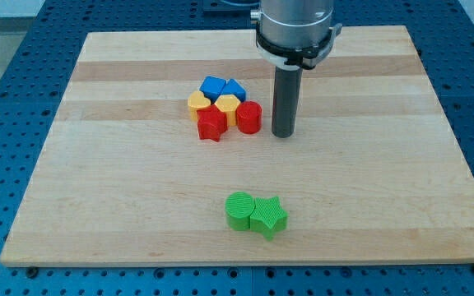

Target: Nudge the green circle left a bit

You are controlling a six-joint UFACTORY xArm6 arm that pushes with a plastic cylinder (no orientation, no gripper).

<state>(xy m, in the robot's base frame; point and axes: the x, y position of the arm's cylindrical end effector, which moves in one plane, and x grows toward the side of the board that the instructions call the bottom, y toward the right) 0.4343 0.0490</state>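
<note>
Item: green circle [239,210], near the bottom of the view, touching the green star [269,216] on its right. Your tip [283,134] (no gripper fitted, nothing held) stands far off, just right of the red cylinder [249,117]. Nudge not begun, by appearances.

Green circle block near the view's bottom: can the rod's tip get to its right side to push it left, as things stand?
Probably not directly. The green star block touches the green circle block on that side. My tip stands far off, beside the red cylinder block.
</note>
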